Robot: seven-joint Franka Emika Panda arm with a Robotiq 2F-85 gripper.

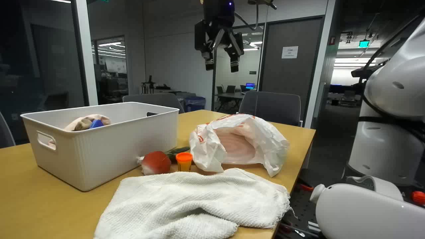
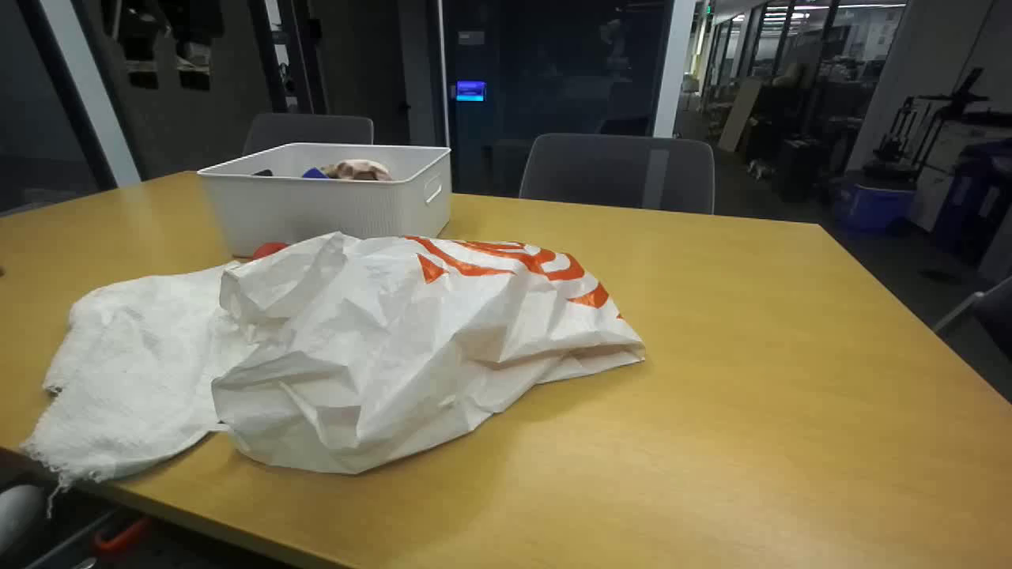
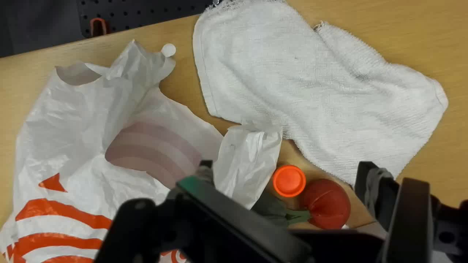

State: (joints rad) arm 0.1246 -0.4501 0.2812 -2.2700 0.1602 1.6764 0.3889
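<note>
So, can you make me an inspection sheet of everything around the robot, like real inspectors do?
Surface: yellowish wood-look table.
Nearest things: orange-lidded container and round red thing close together, beside a crumpled white plastic bag.
Clutter: rumpled white towel; white bin with a blue item inside.
Pincer: open, holding nothing, hanging above the table.
Cables: thin cable curving beside the pincer.
Surroundings: grey chairs, door with a paper notice, white headset, lit green sign.

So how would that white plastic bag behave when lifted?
The plastic bag would probably sag and crumple, since its thin film is wrinkled. It seems light for its size: its open mouth shows mostly bare film inside.
</note>
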